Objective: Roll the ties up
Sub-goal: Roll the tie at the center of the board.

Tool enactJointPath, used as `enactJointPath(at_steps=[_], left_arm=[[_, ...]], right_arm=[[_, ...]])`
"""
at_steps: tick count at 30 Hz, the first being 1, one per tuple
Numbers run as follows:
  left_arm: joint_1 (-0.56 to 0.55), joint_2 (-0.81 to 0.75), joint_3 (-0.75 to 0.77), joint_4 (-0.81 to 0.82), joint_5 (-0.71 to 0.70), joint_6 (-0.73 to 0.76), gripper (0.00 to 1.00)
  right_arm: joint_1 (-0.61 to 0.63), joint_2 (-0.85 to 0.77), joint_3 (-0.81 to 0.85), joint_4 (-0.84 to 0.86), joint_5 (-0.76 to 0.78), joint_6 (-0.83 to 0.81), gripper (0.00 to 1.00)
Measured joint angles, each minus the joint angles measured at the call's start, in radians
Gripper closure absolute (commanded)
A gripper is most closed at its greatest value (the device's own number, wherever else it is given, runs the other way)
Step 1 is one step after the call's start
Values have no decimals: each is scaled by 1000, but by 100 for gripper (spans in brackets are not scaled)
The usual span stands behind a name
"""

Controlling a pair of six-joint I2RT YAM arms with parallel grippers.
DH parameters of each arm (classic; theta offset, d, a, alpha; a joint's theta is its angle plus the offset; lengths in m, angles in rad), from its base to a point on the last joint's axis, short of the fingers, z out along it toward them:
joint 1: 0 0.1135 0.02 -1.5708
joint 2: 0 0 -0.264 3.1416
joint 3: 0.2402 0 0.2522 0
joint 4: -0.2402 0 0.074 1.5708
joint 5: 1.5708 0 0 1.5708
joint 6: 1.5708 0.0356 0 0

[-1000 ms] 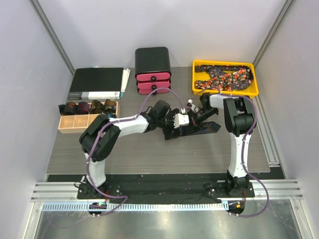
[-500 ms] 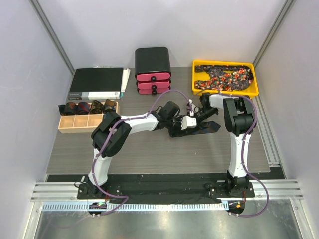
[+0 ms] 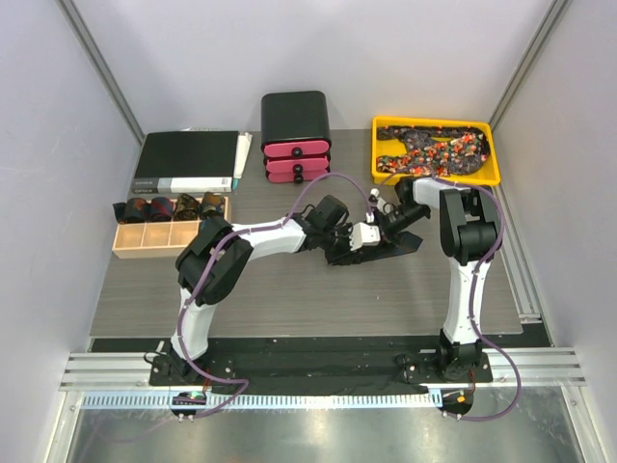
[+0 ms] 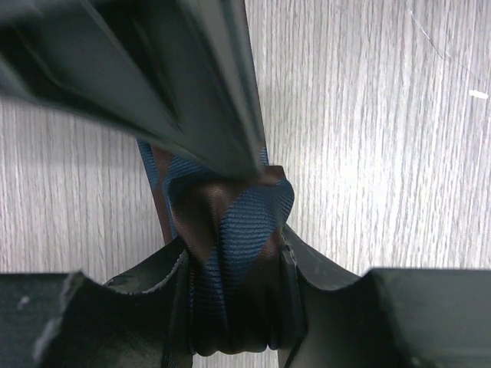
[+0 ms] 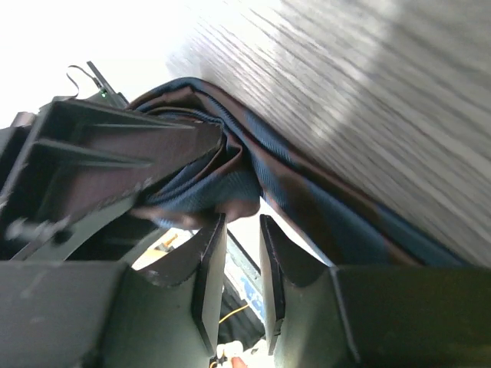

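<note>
Your tie (image 3: 403,247) lies mid-worktop (image 3: 289,294), between the two arms. Its long axis runs left to right, with the flat free end pointing toward the right arm's side. From above it reads only as a dark strip. You cannot judge either grip there, because the left tool (image 3: 359,238) and the right tool (image 3: 388,224) crowd together over its left end.

The left wrist view fills that in. The left tool (image 4: 234,264) is clamped on a bunched fold of the tie (image 4: 230,222), which is blue with brown diagonal stripes. From there the strip runs away up the frame.

The right wrist view shows the right tool (image 5: 239,253) set narrow. A bright slit shows between its fingers with no cloth in it. The tips sit just below the folded tie (image 5: 230,188).
</note>
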Motion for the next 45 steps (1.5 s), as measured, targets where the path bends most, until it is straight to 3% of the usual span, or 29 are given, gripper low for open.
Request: enactJointPath(at_steps=[7,14,24,29,33,39,45], left_arm=[[1,-4,-6,0,1,0,100],[15,-19,-30,9,15,-16,99],[38,-126,-187,160,29,-218,100],[37,-130,-185,157,13,-244,99],[31,-89,-144,103,-12,-229,96],[9,-71,-98,37,-69,-209,93],[2,-69,-89,23,-83,-194,91]], right_arm=[[-24,-3,67,-1,2,-11,71],[-21,-2,51,41,109,12,75],[-2,2,32,27,124,47,78],[-1,4,32,24,123,55,78],[-1,4,32,23,113,54,71],[-10,-6,8,39,37,50,54],[-7,-35,-8,90,-14,85,53]])
